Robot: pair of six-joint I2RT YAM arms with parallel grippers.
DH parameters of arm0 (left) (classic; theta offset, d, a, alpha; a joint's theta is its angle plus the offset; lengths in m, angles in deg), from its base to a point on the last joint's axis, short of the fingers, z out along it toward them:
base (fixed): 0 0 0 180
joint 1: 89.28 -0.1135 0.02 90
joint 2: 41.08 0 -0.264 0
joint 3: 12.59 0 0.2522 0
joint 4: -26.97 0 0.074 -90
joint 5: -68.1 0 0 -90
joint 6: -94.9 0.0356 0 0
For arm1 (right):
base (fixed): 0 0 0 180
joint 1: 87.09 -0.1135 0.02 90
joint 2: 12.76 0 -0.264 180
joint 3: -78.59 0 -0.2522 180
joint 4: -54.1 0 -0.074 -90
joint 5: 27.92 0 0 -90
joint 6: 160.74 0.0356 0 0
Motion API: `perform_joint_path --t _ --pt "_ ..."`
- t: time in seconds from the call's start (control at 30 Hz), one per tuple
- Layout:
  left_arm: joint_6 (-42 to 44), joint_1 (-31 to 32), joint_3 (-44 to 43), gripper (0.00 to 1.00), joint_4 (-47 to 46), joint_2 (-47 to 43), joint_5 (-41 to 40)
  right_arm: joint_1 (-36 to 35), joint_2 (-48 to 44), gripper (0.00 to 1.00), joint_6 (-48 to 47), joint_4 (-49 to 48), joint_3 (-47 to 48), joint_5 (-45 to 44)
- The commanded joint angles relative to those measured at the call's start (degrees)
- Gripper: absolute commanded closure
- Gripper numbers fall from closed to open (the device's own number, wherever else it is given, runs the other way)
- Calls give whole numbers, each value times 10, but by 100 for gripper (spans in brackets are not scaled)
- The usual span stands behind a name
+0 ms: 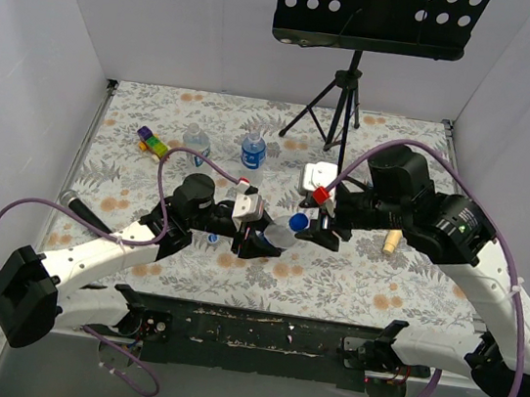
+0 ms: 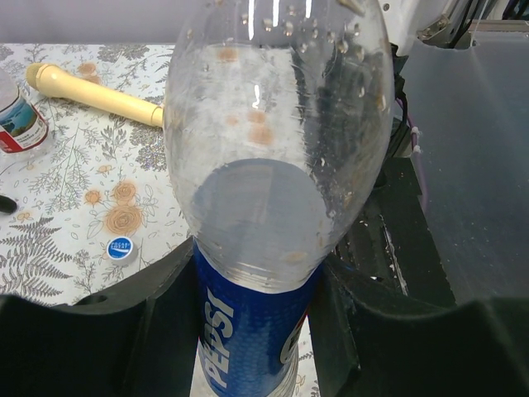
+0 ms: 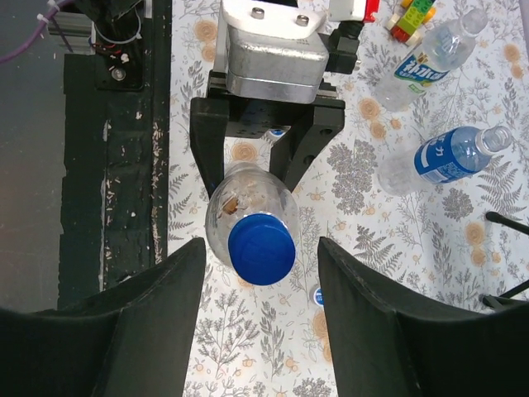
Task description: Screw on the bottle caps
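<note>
My left gripper [image 1: 255, 238] [image 2: 256, 331] is shut on the blue label of a clear Pepsi bottle [image 2: 273, 157] [image 1: 275, 234], held tilted above the table with its neck towards the right arm. A blue bottle cap [image 3: 261, 248] [image 1: 298, 222] sits on that neck. My right gripper [image 3: 260, 306] [image 1: 323, 230] is open, with one finger [image 3: 157, 318] on each side of the cap and a gap on both sides. Two more bottles [image 1: 195, 139] [image 1: 253, 152] stand at the back. A loose blue cap [image 2: 121, 248] [image 3: 316, 295] [image 1: 212, 238] lies on the cloth below.
A multicoloured toy block [image 1: 152, 143] sits at the back left near the bottles. A tan stick [image 2: 99, 95] [image 1: 392, 241] lies under the right arm. A tripod [image 1: 338, 100] with a black perforated stand rises at the back. The black table edge [image 3: 124, 165] is close by.
</note>
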Motion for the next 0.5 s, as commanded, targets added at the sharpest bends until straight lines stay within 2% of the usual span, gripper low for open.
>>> perform_joint_path --t 0.0,0.13,0.27,0.37,0.47 --pt "12 -3 -22 56 2 -10 12 2 8 38 -14 9 29 17" --pt "14 -3 -21 56 1 -12 11 1 21 48 -15 21 28 25" --pt "16 -2 -19 56 -1 -14 -2 2 29 68 -9 21 24 30" --pt "18 -3 -16 56 -5 -17 -45 2 37 86 15 19 23 14" --pt "20 -2 -8 56 -15 -27 -130 2 47 92 61 9 17 -26"
